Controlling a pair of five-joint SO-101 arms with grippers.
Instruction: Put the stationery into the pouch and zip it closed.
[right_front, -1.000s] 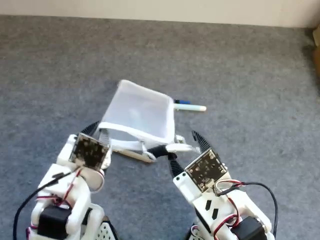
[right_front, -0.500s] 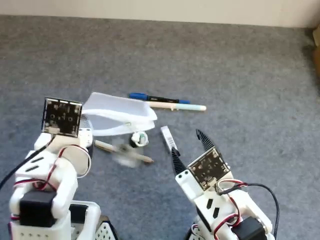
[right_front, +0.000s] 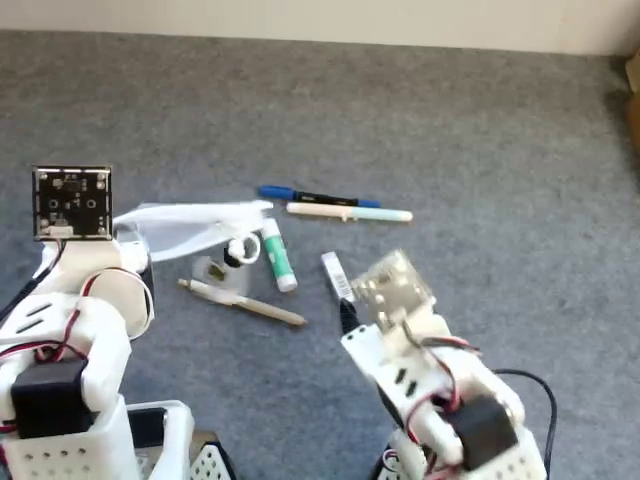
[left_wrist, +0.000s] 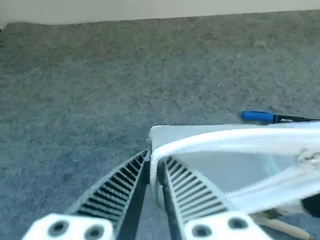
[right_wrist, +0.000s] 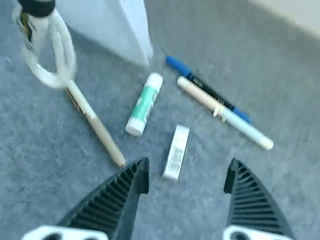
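Observation:
My left gripper (left_wrist: 154, 167) is shut on the zipper edge of the white translucent pouch (left_wrist: 225, 155), holding it off the carpet at the left (right_front: 190, 225). A white cord loop (right_front: 240, 250) hangs from the pouch. On the carpet lie a green-and-white glue stick (right_front: 278, 256), a beige pen (right_front: 243, 302), a small white barcoded eraser (right_front: 337, 275), a blue pen (right_front: 318, 197) and a cream pen (right_front: 348, 212). My right gripper (right_wrist: 187, 172) stands open above the carpet, short of the eraser (right_wrist: 176, 151), with the glue stick (right_wrist: 144, 104) and beige pen (right_wrist: 95, 125) beside it.
Grey carpet (right_front: 480, 130) stretches open to the far side and right. A pale wall strip (right_front: 320, 15) runs along the back. The right arm's body (right_front: 440, 400) and the left arm's body (right_front: 70, 350) fill the near edge.
My left arm has pulled the pouch up and to the left, uncovering the glue stick, eraser and blue pen. My right gripper has come down a little near the eraser.

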